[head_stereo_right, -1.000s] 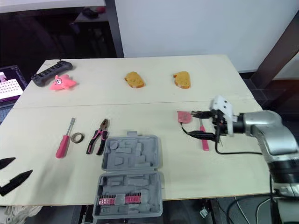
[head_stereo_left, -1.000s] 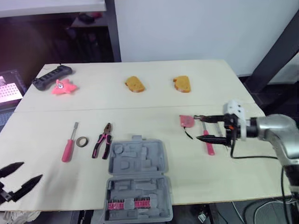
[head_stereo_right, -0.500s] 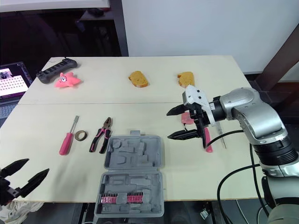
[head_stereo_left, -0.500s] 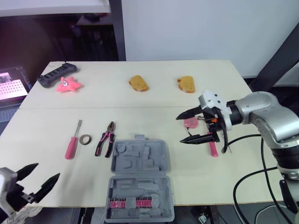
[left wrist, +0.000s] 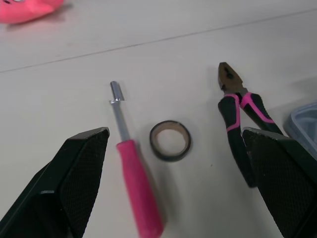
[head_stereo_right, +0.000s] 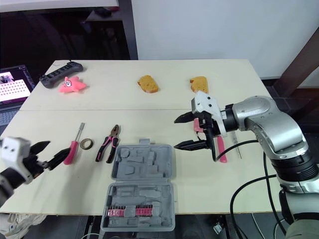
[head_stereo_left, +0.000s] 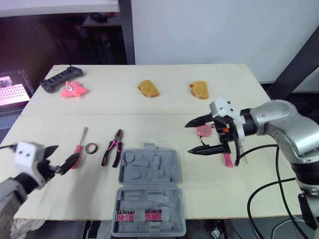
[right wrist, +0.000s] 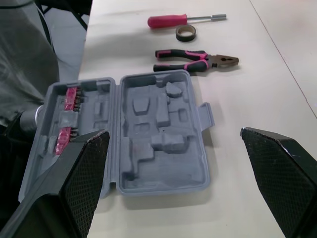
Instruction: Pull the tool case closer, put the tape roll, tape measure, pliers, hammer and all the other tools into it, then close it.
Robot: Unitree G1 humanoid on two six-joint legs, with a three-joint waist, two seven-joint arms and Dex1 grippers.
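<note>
Tool case (head_stereo_right: 142,186) lies open nearby; with left gripper (head_stereo_right: 56,151) and right gripper (head_stereo_right: 175,133) fingers spread, you next pinch the tape roll (left wrist: 170,140).

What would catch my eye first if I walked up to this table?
The open grey tool case at the near edge of the table stands out. Left of it lie pink-handled pliers, a tape roll and a screwdriver. The left gripper and right gripper are open on either side.
</note>
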